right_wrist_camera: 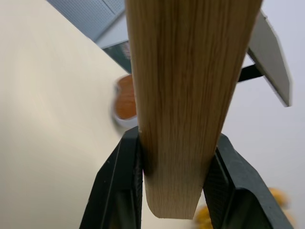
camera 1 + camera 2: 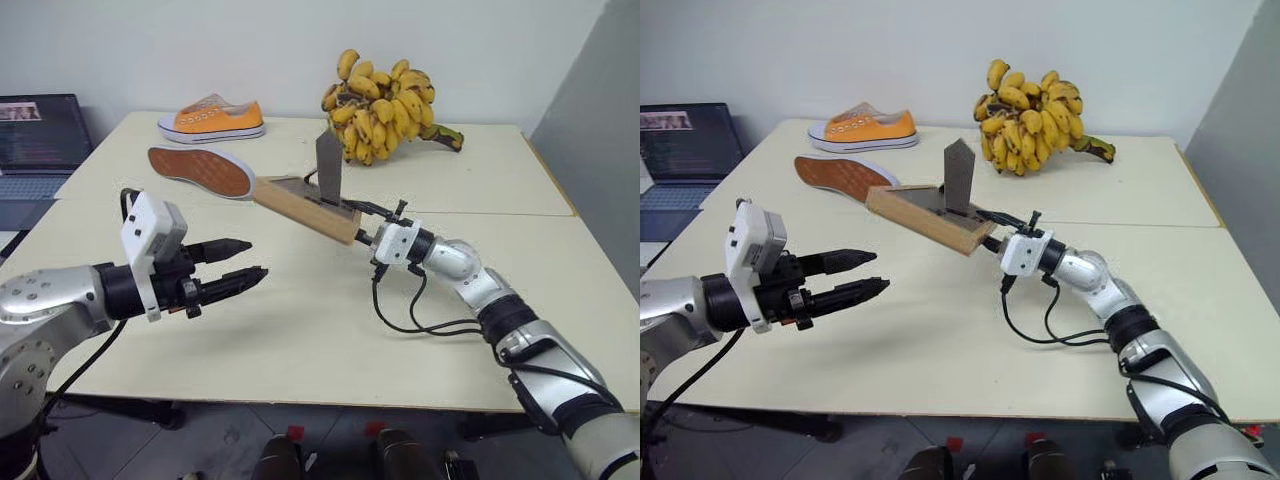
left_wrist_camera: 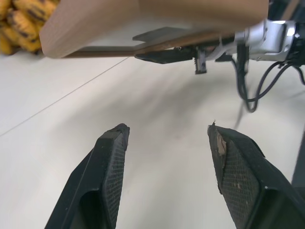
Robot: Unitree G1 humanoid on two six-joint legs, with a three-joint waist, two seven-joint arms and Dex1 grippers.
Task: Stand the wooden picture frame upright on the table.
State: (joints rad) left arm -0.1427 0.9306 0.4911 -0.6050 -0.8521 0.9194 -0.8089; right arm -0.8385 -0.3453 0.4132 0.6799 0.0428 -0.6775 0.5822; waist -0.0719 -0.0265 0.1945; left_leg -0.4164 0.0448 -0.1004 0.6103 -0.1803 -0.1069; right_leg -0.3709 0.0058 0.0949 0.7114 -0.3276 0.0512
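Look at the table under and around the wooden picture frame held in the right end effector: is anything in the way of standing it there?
Nothing visible is. The right end effector holds the wooden picture frame above bare table; the shoes and bananas lie farther back.

— Where is the picture frame (image 2: 305, 208)?

— It is above the middle of the surface (image 2: 300, 320), not resting on it. The right claw (image 2: 352, 213) is at its right end, one finger on each side of the edge. The stand flap (image 2: 329, 168) rises from the frame's upper side.

— And the left claw (image 2: 232, 266)?

— To the left of the frame and nearer to the robot, apart from it, above the surface.

— What lies behind the frame?

— One shoe (image 2: 201, 170) lies on its side just behind its left end. A second shoe (image 2: 213, 119) stands farther back, near the far edge. A bunch of bananas (image 2: 383, 107) is at the back, right of the shoes. A laptop (image 2: 38, 150) is beyond the left edge.
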